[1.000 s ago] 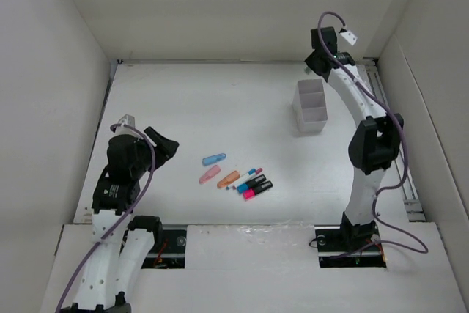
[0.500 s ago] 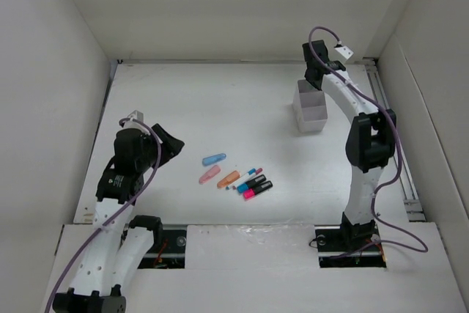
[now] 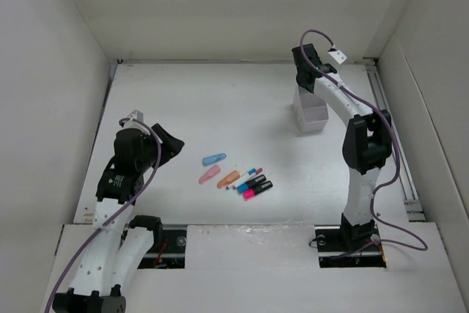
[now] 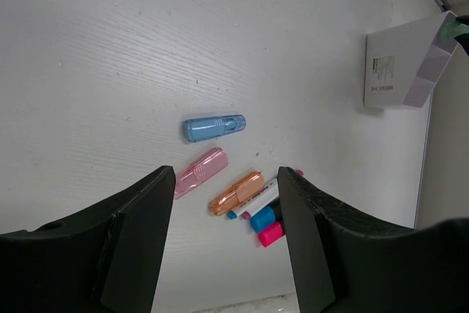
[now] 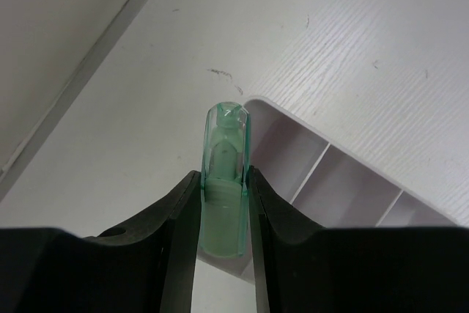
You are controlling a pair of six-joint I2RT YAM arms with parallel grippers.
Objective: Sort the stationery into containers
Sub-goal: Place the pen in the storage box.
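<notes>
My right gripper point(image 3: 305, 77) is shut on a stubby pastel green piece point(image 5: 223, 174) and holds it above the far end of the white three-compartment box point(image 3: 312, 113), at its outer rim point(image 5: 293, 119). My left gripper point(image 3: 173, 146) is open and empty, hovering left of the loose stationery. On the table lie a blue piece point(image 3: 214, 159), a pink piece point(image 3: 209, 174), an orange piece point(image 3: 228, 179), a thin blue pen, a thin pink pen point(image 3: 250, 174) and two black markers point(image 3: 256, 186). In the left wrist view the open gripper point(image 4: 224, 175) frames the orange piece point(image 4: 236, 192) and the markers' blue and pink ends point(image 4: 266, 226).
White walls enclose the table on the left, back and right. A metal rail point(image 3: 392, 119) runs along the right side. The near table edge point(image 3: 242, 226) has the arm bases behind it. The box shows tilted at the top right of the left wrist view point(image 4: 403, 71).
My right gripper has moved down with the green piece, from beyond the box to over its far end. The left arm shifted slightly, then stayed still.
</notes>
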